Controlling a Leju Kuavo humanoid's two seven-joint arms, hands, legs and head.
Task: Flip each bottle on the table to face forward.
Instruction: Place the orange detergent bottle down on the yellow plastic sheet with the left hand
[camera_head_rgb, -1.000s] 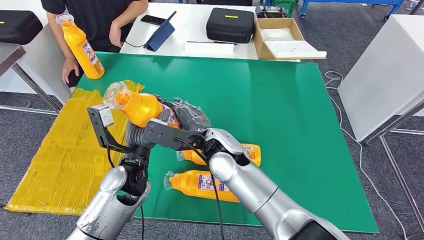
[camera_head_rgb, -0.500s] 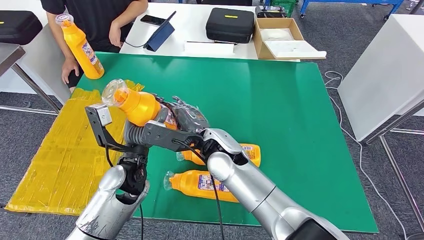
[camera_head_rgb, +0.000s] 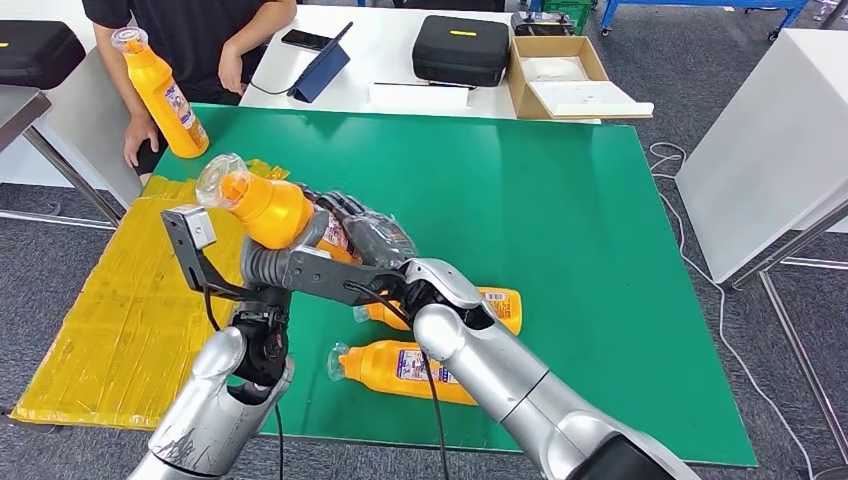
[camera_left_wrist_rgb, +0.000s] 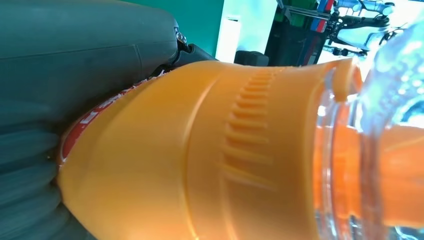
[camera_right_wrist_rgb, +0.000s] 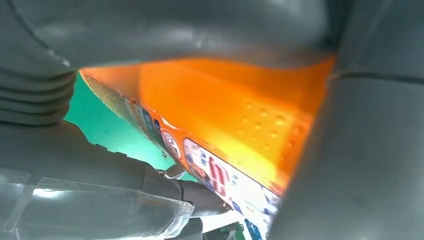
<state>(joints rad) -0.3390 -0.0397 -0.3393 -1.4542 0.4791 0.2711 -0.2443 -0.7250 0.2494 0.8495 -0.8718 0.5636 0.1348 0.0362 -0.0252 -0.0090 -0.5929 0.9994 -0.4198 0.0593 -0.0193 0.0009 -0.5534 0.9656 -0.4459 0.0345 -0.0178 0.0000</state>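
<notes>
Both hands are at one orange bottle (camera_head_rgb: 272, 210), which is raised clear of the green table (camera_head_rgb: 560, 200) over its near-left part. The left hand (camera_head_rgb: 275, 262) grasps the bottle near its shoulder; in the left wrist view the ribbed cover sits tight against the bottle's shoulder. The right hand (camera_head_rgb: 370, 238), sheathed in clear plastic, is open beside the base end; the right wrist view shows grey fingers (camera_right_wrist_rgb: 360, 150) open beside the bottle.

Governing relation: the bottle's long axis runs tilted, with the clear cap (camera_head_rgb: 217, 182) pointing up and to the far left and the base low and right, buried between the two hands. Judgement: the bottle is mid-turn or mid-transfer, and which way its label ends up depends on which hand rotates it. The left hand is nearer the neck, the right nearer the base.

Two further bottles lie flat on the table near the robot: one (camera_head_rgb: 400, 368) with its cap to the left, label up, and one (camera_head_rgb: 495, 305) just behind it, partly hidden by the right arm. A fourth bottle (camera_head_rgb: 165, 95) stands upright at the far-left corner beside a person's hand (camera_head_rgb: 135, 140).
</notes>
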